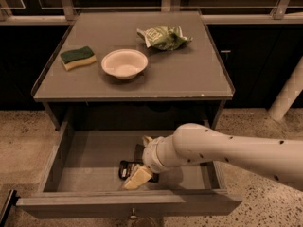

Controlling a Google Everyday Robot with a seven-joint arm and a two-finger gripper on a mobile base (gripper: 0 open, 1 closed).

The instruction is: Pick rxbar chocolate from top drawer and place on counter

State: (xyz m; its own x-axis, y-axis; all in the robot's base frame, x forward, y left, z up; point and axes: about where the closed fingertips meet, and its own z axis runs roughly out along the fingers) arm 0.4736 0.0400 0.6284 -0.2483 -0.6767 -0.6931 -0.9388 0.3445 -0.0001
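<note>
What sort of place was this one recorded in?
Likely a kitchen-style test area: a counter holding a sponge, bowl and green snack bag, over an open top drawer where the hand sits over the rxbar chocolate.

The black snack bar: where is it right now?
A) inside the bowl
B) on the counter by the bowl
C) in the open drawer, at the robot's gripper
C: the rxbar chocolate lies in the open top drawer with the gripper down at it; the counter holds the sponge, bowl and green bag.
</note>
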